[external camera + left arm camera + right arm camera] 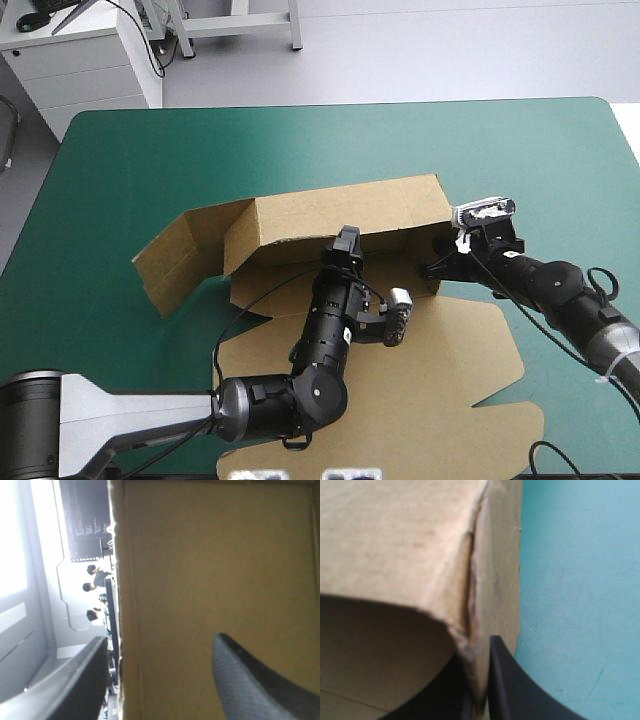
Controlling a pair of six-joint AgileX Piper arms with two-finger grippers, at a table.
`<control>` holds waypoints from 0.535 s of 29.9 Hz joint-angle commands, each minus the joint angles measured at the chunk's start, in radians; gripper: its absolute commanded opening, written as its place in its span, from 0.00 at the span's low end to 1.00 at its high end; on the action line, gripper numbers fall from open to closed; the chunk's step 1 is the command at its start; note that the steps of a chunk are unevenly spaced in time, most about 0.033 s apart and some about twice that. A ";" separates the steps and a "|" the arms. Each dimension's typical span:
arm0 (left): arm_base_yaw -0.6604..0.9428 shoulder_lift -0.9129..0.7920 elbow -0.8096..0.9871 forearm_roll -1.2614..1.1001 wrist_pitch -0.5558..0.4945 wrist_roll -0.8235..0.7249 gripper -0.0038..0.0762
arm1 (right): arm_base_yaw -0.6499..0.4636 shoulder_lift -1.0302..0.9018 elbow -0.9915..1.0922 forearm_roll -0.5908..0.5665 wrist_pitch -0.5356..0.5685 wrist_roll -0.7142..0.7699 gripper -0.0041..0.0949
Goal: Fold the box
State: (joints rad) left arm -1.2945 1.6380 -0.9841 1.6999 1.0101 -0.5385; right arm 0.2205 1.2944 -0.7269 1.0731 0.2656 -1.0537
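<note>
Your right jaws are clamped on the box (pixel 395 535). Their two black fingers (pixel 512 690) pinch a creased corner edge of the brown board and all but meet, with the sheet between them. From above, that grip sits at the box's right end, at the corner of the raised wall (pixel 340 215).

Your left jaws are open, with the fingers (pixel 260 680) well apart and astride an upright board edge. One finger lies over the brown face and the other is clear of it on the outer side. From above, they reach the middle of that raised wall from the box's near side.

The box itself is half formed. The long wall stands and leans over, and a side flap (pixel 170 265) splays out at the box's left end. A broad scalloped panel (pixel 450 370) lies flat on the teal-green worktop (pixel 150 150) on the box's near side.
</note>
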 commanded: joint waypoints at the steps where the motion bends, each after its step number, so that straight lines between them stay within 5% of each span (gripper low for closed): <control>1: -0.062 -0.039 -0.021 0.133 0.143 -0.018 0.59 | 0.002 0.024 -0.059 0.012 -0.040 0.015 0.02; 4: -0.074 -0.039 -0.021 0.133 0.187 -0.020 0.48 | 0.002 0.038 -0.085 0.012 -0.033 0.037 0.02; 8: -0.074 -0.047 -0.021 0.125 0.226 -0.011 0.05 | 0.002 0.051 -0.090 0.008 -0.024 0.070 0.02; 11: -0.070 -0.085 -0.036 0.033 0.116 0.054 0.07 | 0.002 0.057 -0.090 -0.002 -0.010 0.098 0.02; 16: -0.019 -0.206 -0.155 -0.494 -0.140 0.250 0.07 | 0.002 0.057 -0.090 -0.093 -0.003 0.181 0.02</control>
State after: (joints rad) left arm -1.3438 1.5389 -1.0560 1.4244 0.9427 -0.3942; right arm 0.2213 1.3556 -0.7958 1.0195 0.2610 -0.9316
